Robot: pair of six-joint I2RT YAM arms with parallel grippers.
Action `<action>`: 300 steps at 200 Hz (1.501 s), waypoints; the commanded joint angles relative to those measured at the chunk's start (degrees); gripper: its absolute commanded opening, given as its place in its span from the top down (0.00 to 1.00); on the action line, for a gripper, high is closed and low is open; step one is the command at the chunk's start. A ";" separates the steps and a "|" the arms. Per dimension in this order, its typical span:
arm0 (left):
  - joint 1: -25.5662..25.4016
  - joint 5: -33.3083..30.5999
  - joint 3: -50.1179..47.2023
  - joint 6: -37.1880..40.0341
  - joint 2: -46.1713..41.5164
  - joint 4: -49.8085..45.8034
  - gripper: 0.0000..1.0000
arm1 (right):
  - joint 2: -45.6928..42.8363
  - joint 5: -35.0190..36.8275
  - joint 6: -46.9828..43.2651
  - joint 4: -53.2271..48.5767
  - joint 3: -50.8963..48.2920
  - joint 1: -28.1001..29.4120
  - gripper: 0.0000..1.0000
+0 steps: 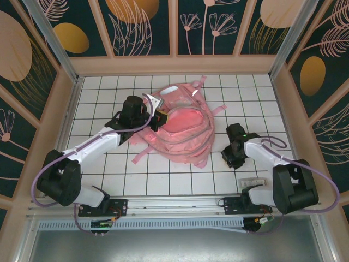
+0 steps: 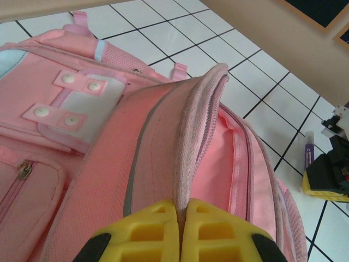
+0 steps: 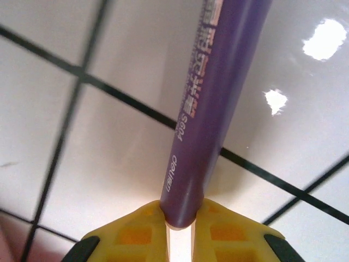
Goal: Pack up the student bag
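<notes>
Packing is judged to be at an early stage: the first item is being picked up and is not yet in the bag.

The student bag [image 1: 182, 128] is lying flat at the centre of the tiled table [image 1: 109, 180], between the two arms. The left gripper [image 2: 181, 212] is pinching the corded lip [image 2: 199, 136] of the bag's main opening, with its jaws fully closed on the fabric, and is holding that lip raised. The main compartment [image 2: 218, 164] is therefore gaping open. Only pink lining is showing in its exposed part, and the deeper part is hidden. The front pockets are appearing zipped.

The right gripper [image 3: 179, 217] is working well to the right of the bag, with its jaws closed against both sides of a purple pen [image 3: 218, 109]. Whether the pen is resting on the tiles or lifting clear cannot be told.

Remaining, by judgement: carrying the pen over and releasing it inside the compartment
</notes>
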 commanded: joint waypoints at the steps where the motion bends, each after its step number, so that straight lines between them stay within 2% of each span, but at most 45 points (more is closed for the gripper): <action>1: 0.03 -0.88 4.45 0.68 1.16 0.03 1.00 | 1.90 1.28 -4.88 -0.09 3.22 -0.14 0.86; 37: 0.03 -1.06 6.06 -0.14 2.68 0.68 1.00 | 2.38 -0.52 -10.09 -0.39 6.41 0.22 0.89; 62: 0.03 -0.31 6.54 -2.89 3.57 3.52 1.00 | 1.57 -1.01 -14.71 -2.63 10.42 3.37 0.94; 82: 0.03 1.73 5.78 -6.36 4.09 7.58 1.00 | -1.16 -4.83 -17.20 -4.21 14.67 6.85 0.99; 103: 0.03 5.20 6.15 -9.62 4.64 11.10 1.00 | -2.59 -13.23 -17.49 -3.71 19.54 7.70 1.00; 132: 0.05 8.99 6.69 -11.24 4.77 13.47 1.00 | -2.07 -24.51 -8.58 11.11 19.20 8.68 1.00; 157: 0.03 11.70 5.48 -13.77 4.31 16.14 1.00 | 3.68 -26.29 -1.56 23.83 20.83 9.47 1.00; 193: 0.09 13.36 2.81 -16.24 4.15 20.46 1.00 | 14.03 -25.54 0.87 32.36 26.69 10.52 0.76; 216: 0.03 12.31 1.60 -17.04 3.45 22.45 1.00 | 17.06 -25.91 -0.03 30.47 31.40 10.39 0.55; 245: 0.06 11.16 -1.02 -17.90 3.22 24.89 1.00 | 13.94 -23.96 -3.99 24.56 31.05 9.77 0.52; 271: 0.04 11.12 -1.86 -18.04 4.04 25.38 1.00 | 7.37 -21.96 -8.60 16.92 26.48 6.31 0.49; 300: 0.03 9.23 -4.03 -15.82 5.04 26.32 1.00 | -0.27 -10.97 -12.98 -0.19 22.07 -1.00 0.45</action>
